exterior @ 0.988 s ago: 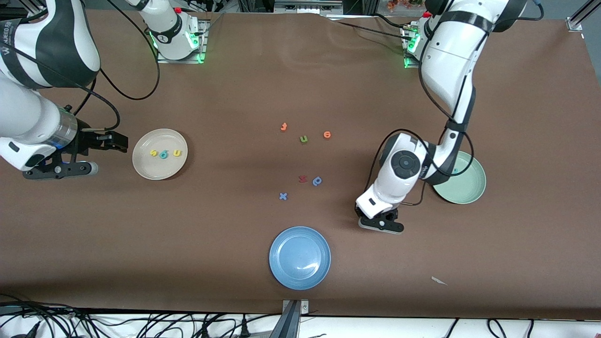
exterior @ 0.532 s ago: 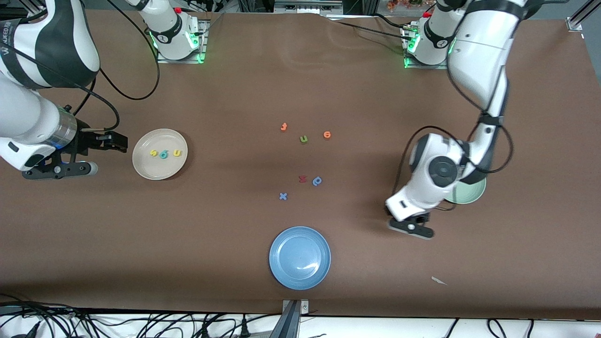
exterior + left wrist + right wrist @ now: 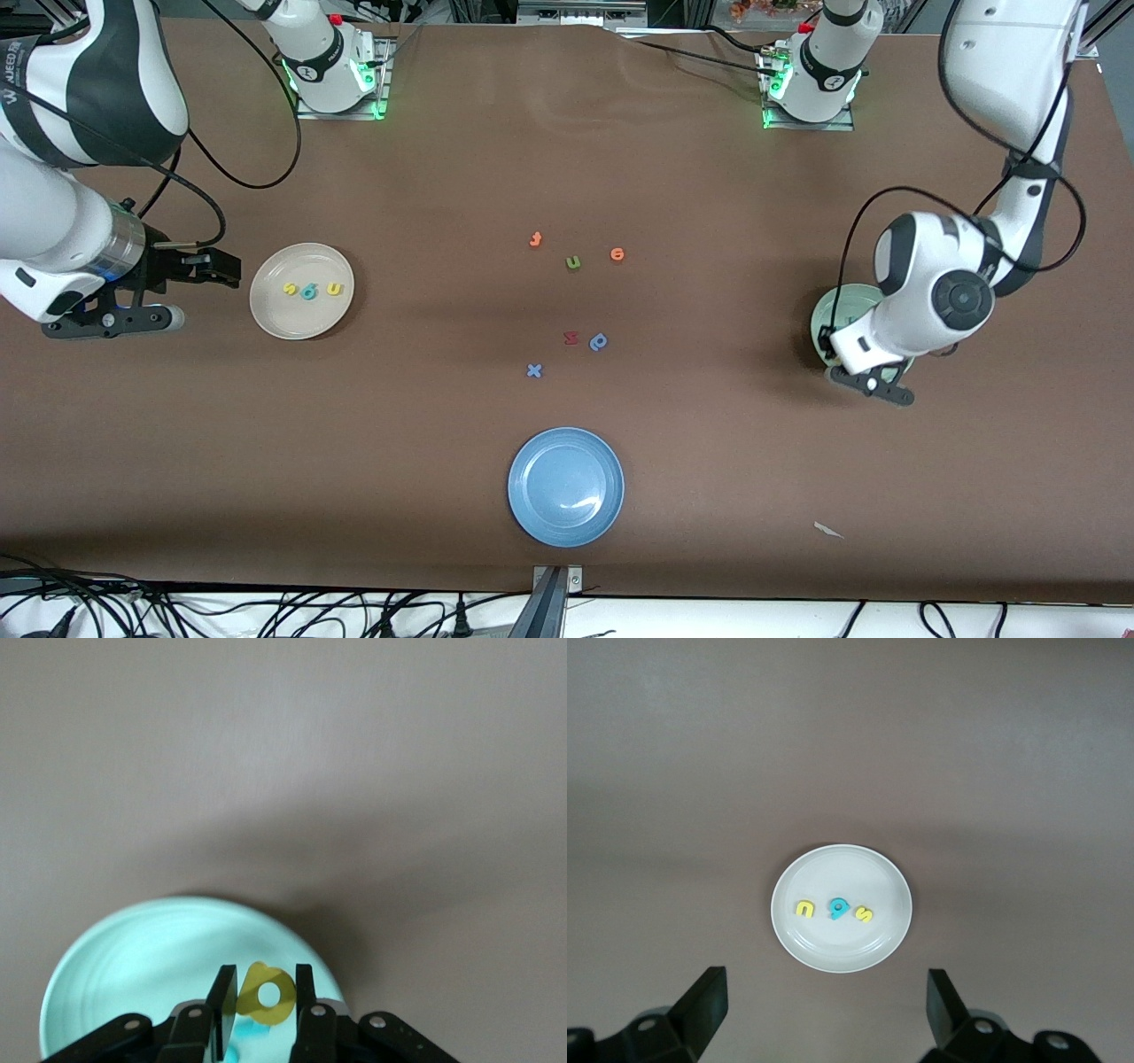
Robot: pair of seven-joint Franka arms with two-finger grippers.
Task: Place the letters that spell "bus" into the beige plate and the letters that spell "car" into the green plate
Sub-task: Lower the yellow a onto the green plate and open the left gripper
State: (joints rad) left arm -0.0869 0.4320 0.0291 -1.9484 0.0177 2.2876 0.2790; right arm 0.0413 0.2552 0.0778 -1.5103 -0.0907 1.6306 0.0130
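Left tool (image 3: 260, 1001) clamps yellow a (image 3: 264, 994) over green plate (image 3: 115, 966); right tool (image 3: 824, 1005) spread.

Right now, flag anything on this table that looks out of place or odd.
One oddity: a small pale scrap lies on the brown table, nearer the front camera than the green plate, belonging to nothing. The loose letters mid-table look like unused extras. Nothing is spilled or damaged.

Even overhead light, soft shadows under both arms; wrist views slightly hazy.
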